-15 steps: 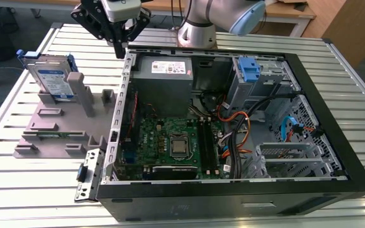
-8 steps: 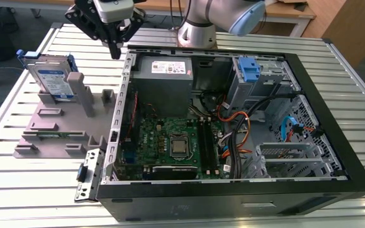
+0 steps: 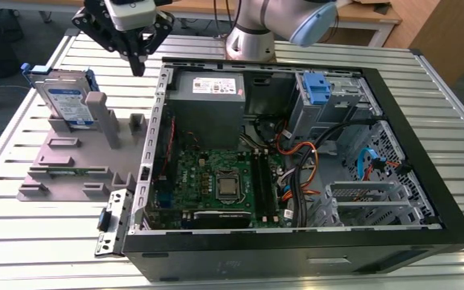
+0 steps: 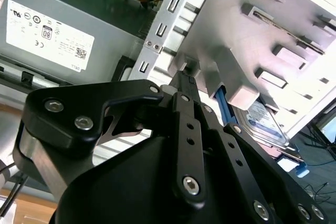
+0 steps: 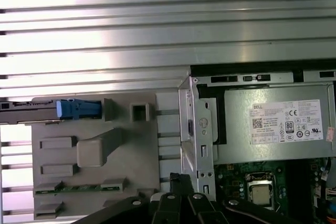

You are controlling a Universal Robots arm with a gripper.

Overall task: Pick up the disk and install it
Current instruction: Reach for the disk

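While the disk (image 3: 69, 101) stands on edge in the upper left of the exterior view, its white-and-blue label faces the camera and blue side rails run along its edges. It is slotted into the far end of a grey holder block (image 3: 67, 163). The block lies flat on the slatted metal table (image 3: 22, 248), just beside the open computer case (image 3: 449, 232). In the first wrist view the disk (image 5: 21, 106) shows edge-on as a thin dark strip ending in a blue rail piece. In the second wrist view the disk (image 4: 265, 121) shows its label from behind the holder's grey posts.

The gripper (image 3: 138, 67) hangs at the top of the exterior view, between the disk and the case wall and apart from both. Its black fingers meet at the tips with nothing between them, as the second wrist view (image 4: 184, 80) and the first wrist view (image 5: 180, 179) also show.

Inside the case, a grey power-supply box (image 3: 208, 96) with a white sticker sits in the upper middle of the exterior view. The green motherboard (image 3: 215, 175) lies below it in the frame, and a blue plastic clip (image 3: 316, 90) stands toward the upper right.
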